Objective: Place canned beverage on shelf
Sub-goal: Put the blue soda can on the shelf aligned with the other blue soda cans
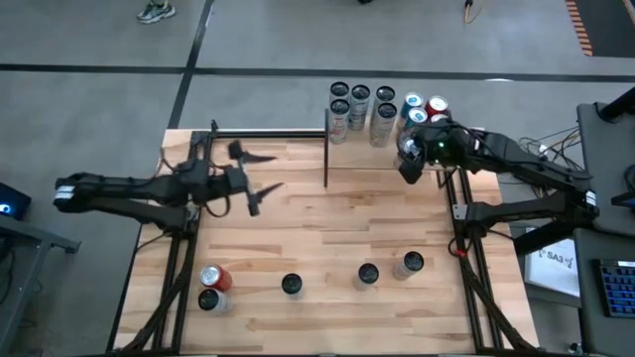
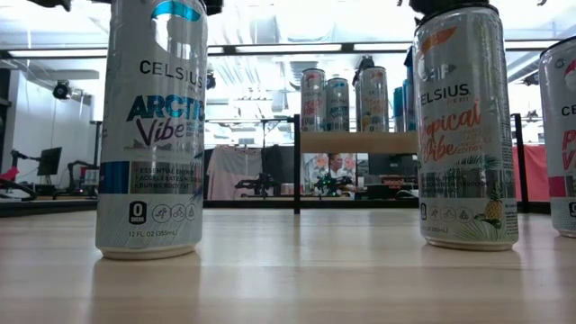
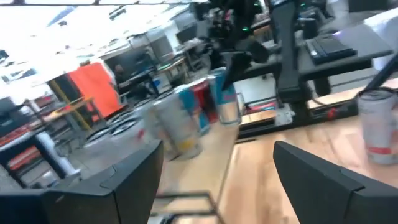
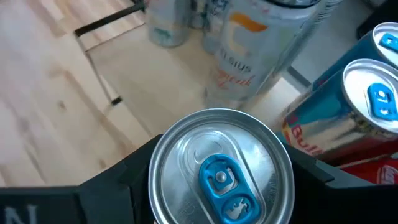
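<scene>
At the far right end of the shelf (image 1: 387, 139), your right hand (image 4: 217, 186) pinches a blue-tabbed can (image 4: 221, 168) by its upper body, a finger on either side of the silver lid. From above, that can sits among the standing row (image 1: 359, 107) with the red-and-blue cans (image 1: 429, 109) just beside it, though I cannot tell whether its base already rests on the board or hangs just over it. If it is not down yet, lower it straight and keep it upright; the neighbours stand close, so any sideways drift could knock one. Spread the fingers only once the base sits flat, then lift straight up before you pull away.

Your left hand (image 1: 256, 177) moves over the left part of the tabletop (image 1: 317, 238), fingers spread and holding nothing.

That tabletop is pale plank wood, smooth and level, so cans stand steadily but may slide if pushed. Five more cans wait along the near edge: a red one (image 1: 215, 277) with another touching it, and three apart to the right (image 1: 367, 274). Low down, an Arctic Vibe can (image 2: 151, 126) and a Tropical Vibe can (image 2: 463, 126) stand close to the lens. Around the rig lies grey floor with dark lines; behind it, a bright workshop with desks and monitors.
</scene>
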You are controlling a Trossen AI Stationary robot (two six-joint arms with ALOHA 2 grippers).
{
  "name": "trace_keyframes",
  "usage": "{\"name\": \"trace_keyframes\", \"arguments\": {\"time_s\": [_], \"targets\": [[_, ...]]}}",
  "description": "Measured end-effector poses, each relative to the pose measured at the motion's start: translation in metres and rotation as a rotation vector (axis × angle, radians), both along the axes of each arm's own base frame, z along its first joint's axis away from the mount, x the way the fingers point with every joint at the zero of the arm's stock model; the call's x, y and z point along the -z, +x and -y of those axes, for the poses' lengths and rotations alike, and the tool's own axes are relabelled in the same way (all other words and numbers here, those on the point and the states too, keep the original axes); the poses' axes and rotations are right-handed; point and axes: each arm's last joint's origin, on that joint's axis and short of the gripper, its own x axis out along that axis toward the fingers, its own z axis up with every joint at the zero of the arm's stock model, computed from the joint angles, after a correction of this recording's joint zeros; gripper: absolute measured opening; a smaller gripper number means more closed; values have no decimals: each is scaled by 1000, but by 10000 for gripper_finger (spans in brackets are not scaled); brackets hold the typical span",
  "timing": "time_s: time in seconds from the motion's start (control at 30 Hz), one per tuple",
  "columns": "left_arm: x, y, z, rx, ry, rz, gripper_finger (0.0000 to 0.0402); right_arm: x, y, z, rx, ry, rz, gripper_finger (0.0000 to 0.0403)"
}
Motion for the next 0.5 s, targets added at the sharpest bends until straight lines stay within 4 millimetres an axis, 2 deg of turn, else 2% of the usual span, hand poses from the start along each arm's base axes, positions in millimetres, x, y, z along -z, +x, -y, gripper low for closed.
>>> {"name": "trace_keyframes", "arguments": {"time_s": [0.23,0.33,0.5], "targets": [[-10,-38,-7,-47,72,82,288,12,2,22,119,25,-18,221],[-9,-47,-7,-59,93,100,288,13,3,29,170,46,-11,221],[5,-54,-7,-60,114,81,288,15,8,39,215,59,-6,221]]}}
